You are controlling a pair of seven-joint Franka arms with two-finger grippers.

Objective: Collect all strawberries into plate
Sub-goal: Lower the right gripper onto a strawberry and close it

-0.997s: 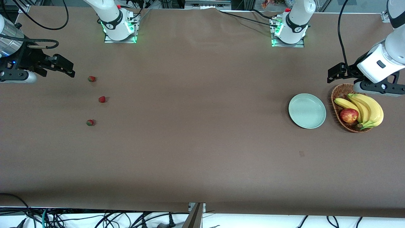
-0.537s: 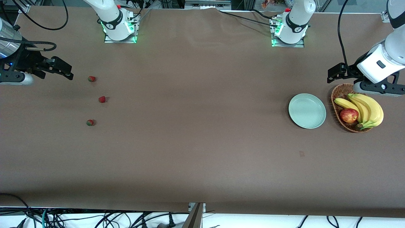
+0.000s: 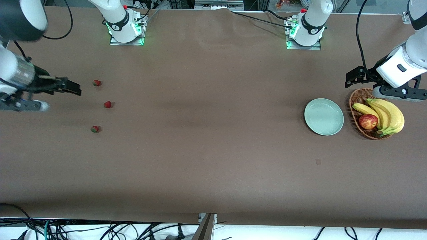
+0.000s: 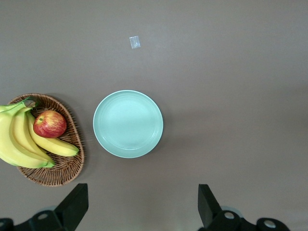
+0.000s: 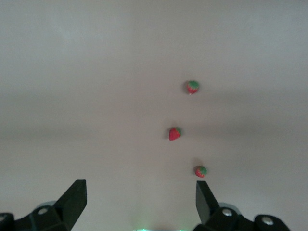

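Three tiny red strawberries lie on the brown table near the right arm's end: one (image 3: 96, 83), one (image 3: 107, 104) and one (image 3: 95, 129) nearest the front camera. They also show in the right wrist view (image 5: 200, 171), (image 5: 174, 133), (image 5: 192, 86). My right gripper (image 3: 72, 88) is open and empty, up in the air beside them. The mint-green plate (image 3: 323, 116) lies empty near the left arm's end; it also shows in the left wrist view (image 4: 128, 123). My left gripper (image 3: 353, 77) is open and empty, over the table by the basket.
An oval wicker basket (image 3: 356, 100) with bananas (image 3: 387, 115) and a red-yellow apple (image 3: 368, 121) stands beside the plate, toward the left arm's end. A small scrap (image 3: 318, 161) lies on the table nearer the front camera than the plate.
My right arm has swung and its gripper has shifted slightly, lower in the front view, beside the strawberries. The left arm, strawberries and plate have not moved.
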